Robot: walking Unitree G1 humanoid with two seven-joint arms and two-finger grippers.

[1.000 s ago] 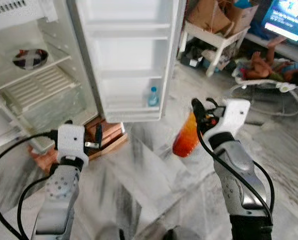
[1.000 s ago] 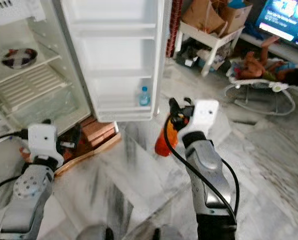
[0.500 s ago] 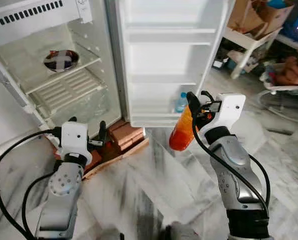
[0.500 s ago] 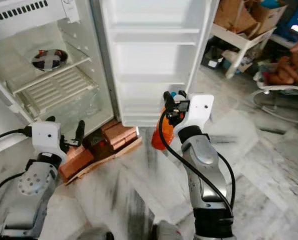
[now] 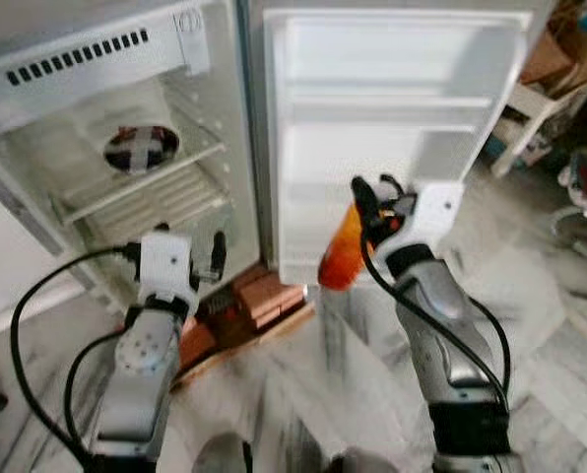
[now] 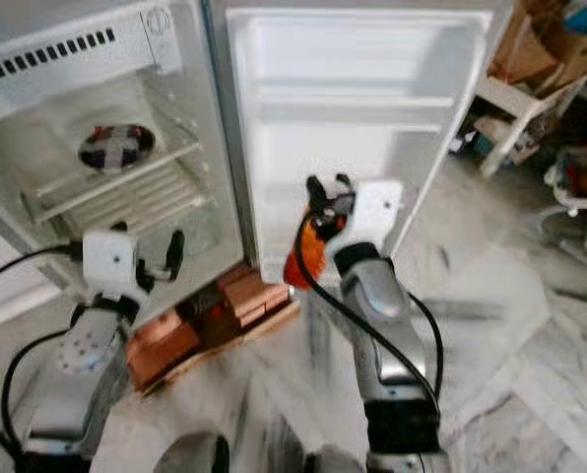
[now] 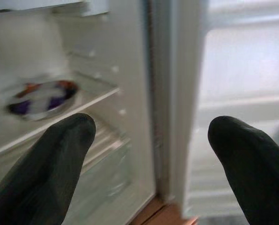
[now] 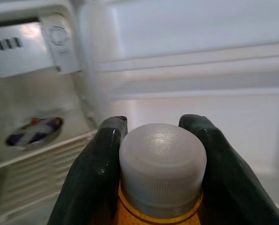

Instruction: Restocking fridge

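- Before the open fridge door (image 5: 392, 118), in the eye views, the right gripper (image 5: 360, 209) holds an orange bottle (image 5: 341, 258) by the neck, near the door's lower shelves; the step in hand is carrying it in.
- Left wrist view: left gripper (image 7: 149, 154) fingers wide apart, empty, facing the shelf with a patterned bowl (image 7: 42, 97).
- Right wrist view: fingers (image 8: 95, 164) clamp under the white cap (image 8: 163, 161). Next, lower the bottle into a door shelf.

Silver arms, white wrist housings, black cables

One open fridge (image 5: 126, 59), one orange bottle (image 5: 341, 251), one bowl (image 5: 141, 148) inside the fridge, two claws.
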